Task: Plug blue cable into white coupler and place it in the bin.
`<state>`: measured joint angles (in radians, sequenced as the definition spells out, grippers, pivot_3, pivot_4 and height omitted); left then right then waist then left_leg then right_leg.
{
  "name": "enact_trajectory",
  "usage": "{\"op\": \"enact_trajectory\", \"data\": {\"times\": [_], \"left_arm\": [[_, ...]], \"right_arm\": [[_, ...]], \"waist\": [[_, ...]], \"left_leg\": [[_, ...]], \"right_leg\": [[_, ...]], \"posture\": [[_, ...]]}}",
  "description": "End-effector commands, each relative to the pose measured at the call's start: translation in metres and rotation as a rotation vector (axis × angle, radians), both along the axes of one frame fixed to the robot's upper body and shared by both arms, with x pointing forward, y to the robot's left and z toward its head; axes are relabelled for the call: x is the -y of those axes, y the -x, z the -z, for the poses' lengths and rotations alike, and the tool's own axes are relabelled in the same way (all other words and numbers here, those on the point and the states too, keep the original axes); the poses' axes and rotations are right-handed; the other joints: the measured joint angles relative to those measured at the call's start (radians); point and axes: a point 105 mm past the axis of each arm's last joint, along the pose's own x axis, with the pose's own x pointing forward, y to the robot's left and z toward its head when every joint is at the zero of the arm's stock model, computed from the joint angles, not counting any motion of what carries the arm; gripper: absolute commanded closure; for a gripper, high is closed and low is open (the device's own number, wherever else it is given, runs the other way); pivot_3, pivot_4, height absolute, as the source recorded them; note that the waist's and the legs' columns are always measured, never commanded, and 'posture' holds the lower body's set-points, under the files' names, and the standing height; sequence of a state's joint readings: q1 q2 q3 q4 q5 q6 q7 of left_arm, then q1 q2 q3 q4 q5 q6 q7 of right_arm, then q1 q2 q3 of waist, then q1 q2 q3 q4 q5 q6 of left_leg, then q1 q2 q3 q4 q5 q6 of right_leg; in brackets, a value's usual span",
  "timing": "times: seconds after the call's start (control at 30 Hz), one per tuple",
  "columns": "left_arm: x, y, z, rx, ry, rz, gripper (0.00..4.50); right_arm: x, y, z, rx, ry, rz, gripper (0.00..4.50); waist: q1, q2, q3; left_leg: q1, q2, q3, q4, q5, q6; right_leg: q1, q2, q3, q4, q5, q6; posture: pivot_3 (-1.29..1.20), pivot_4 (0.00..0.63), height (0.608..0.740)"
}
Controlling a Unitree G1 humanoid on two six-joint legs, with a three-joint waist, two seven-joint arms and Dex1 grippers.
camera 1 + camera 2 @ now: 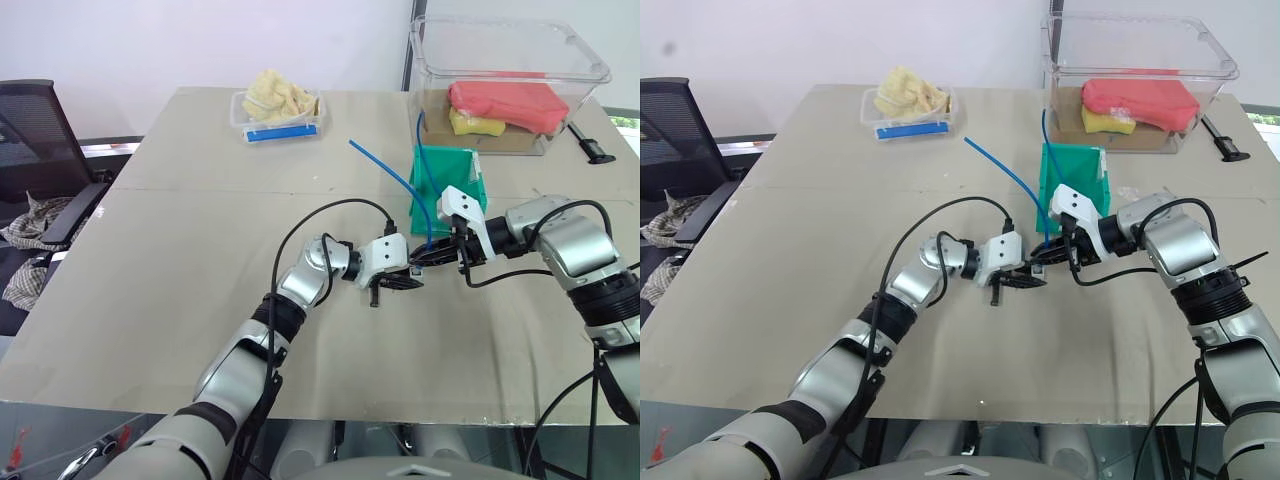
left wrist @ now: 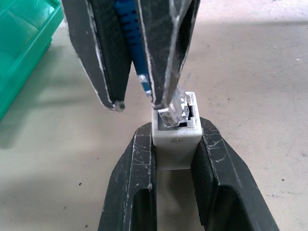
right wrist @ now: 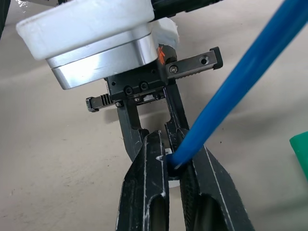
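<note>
Over the table's middle, my two grippers meet tip to tip just in front of the teal bin (image 1: 452,186). My left gripper (image 2: 175,131) is shut on the small white coupler (image 2: 176,144), socket facing the other hand. My right gripper (image 3: 172,153) is shut on the blue cable (image 3: 240,82) close to its end. The clear plug (image 2: 179,107) sits at the mouth of the coupler's socket, partly inside it. From the right gripper (image 1: 432,256), the cable rises past the bin's left side toward the back left.
A large clear tub (image 1: 512,45) with red and yellow items stands at the back right, a black tool (image 1: 592,145) beside it. A small clear tray (image 1: 280,112) with a blue strip sits at the back centre. An office chair (image 1: 40,160) stands left of the table.
</note>
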<state>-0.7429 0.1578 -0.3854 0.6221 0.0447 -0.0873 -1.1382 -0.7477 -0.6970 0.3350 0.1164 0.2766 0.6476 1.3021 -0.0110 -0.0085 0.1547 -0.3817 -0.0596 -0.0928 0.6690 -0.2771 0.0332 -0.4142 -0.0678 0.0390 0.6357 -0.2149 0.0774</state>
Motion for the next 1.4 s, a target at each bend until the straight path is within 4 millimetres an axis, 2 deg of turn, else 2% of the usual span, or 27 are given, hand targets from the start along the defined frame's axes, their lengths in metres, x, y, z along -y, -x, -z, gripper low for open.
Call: {"op": "enact_trajectory", "data": {"times": [0.03,0.4,0.63,0.93,1.4], "left_arm": [[0.007,0.005,-0.007,0.025,0.016,0.043,4.11],[0.008,0.005,-0.008,0.031,0.021,0.046,4.11],[0.008,0.005,-0.008,0.029,0.022,0.047,4.11],[0.009,0.005,-0.007,0.029,0.024,0.048,4.11],[0.008,0.006,-0.006,0.023,0.02,0.05,4.11]], "right_arm": [[0.003,-0.002,0.001,0.006,0.009,0.013,4.5],[0.003,-0.004,-0.005,0.032,-0.008,0.014,4.5],[-0.002,-0.014,-0.016,0.114,-0.066,0.037,4.5],[-0.002,-0.009,-0.025,0.081,-0.116,0.027,4.5],[0.005,0.004,-0.005,0.022,-0.048,0.01,4.5]], "waist": [[0.0,0.0,0.0],[0.0,0.0,0.0],[0.0,0.0,0.0],[0.0,0.0,0.001],[0.001,0.0,0.001]], "left_leg": [[0.0,0.0,0.0,0.0,0.0,0.0],[-0.001,0.0,0.0,0.0,0.0,-0.001],[-0.002,0.0,0.0,0.0,0.001,-0.003],[-0.002,-0.001,0.0,0.0,0.002,-0.003],[-0.003,-0.001,0.0,0.0,0.002,-0.003]], "right_leg": [[0.0,0.0,0.0,0.0,0.0,0.0],[-0.001,0.0,0.0,0.0,0.0,0.0],[-0.002,0.0,0.0,0.0,0.0,0.0],[-0.003,-0.001,0.0,0.0,0.0,0.0],[-0.004,-0.001,0.0,0.0,0.0,0.0]], "posture": [[0.0,0.15,0.74],[0.0,0.15,0.74],[0.0,0.15,0.74],[0.0,0.15,0.74],[0.0,0.15,0.74]]}}
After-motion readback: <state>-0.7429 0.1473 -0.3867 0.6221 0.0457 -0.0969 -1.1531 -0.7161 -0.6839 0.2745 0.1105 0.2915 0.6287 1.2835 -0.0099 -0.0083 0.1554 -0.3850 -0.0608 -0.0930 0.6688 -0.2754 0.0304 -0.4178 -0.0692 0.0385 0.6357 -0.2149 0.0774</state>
